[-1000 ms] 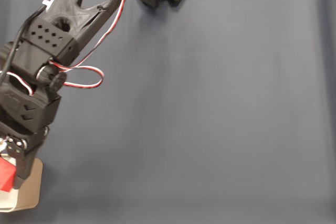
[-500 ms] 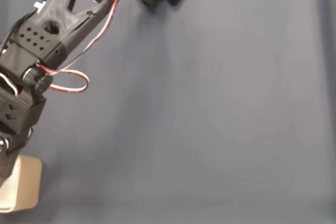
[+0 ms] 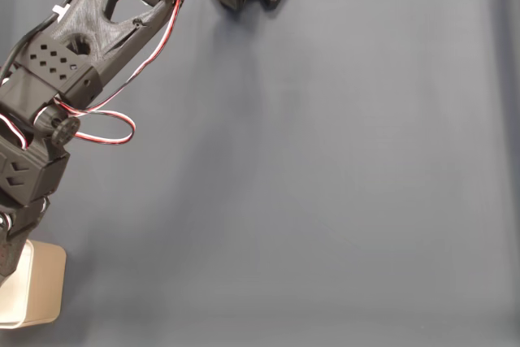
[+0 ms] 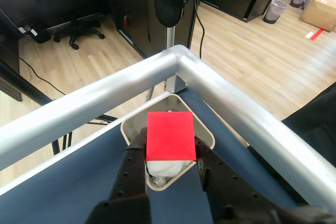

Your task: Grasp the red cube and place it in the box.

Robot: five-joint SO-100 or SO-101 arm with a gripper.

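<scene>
Tool (image 4: 170, 153) clamped on the red cube (image 4: 170, 135), both fingers (image 4: 135, 156) pressed to its sides, held right above the box (image 4: 206, 129) at the bench (image 3: 325, 201) corner, 7 o'clock in the fixed view. We judge release is next. Risk: the cube sits over the middle of the box, but it could clip the wall, tip out or bounce off the white stuffing inside.

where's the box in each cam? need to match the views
Fixed view: the box sits at the bottom left corner, partly under the arm.
Wrist view: the box is at centre, below the red cube held in the pincer.
Shared landmark: the dark blue mat under the box.
</scene>
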